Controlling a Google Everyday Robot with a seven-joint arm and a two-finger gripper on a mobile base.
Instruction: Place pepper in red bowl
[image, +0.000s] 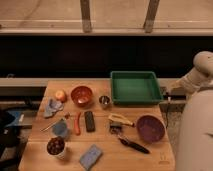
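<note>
Because the pepper (77, 123) lies flat on the table (150, 156), with the black block (89, 121) just beside it on one flank and the blue cup (60, 128) near on the other, you do best to come straight down over its middle and close across its slim width, not along its length. The red bowl (81, 95) sits just behind it, farther from the camera, so the carry is short: lift enough to clear the rim, move back, and release low over the hollow. Mind the steel cup (104, 101) near the bowl and the round orange fruit (60, 95) on its other side. The gripper (168, 93) hangs well apart from all this, at the table's edge beyond the green tray (135, 87) — whether it is parted or closed cannot be told. Your first job, I judge, is the long reach across.
</note>
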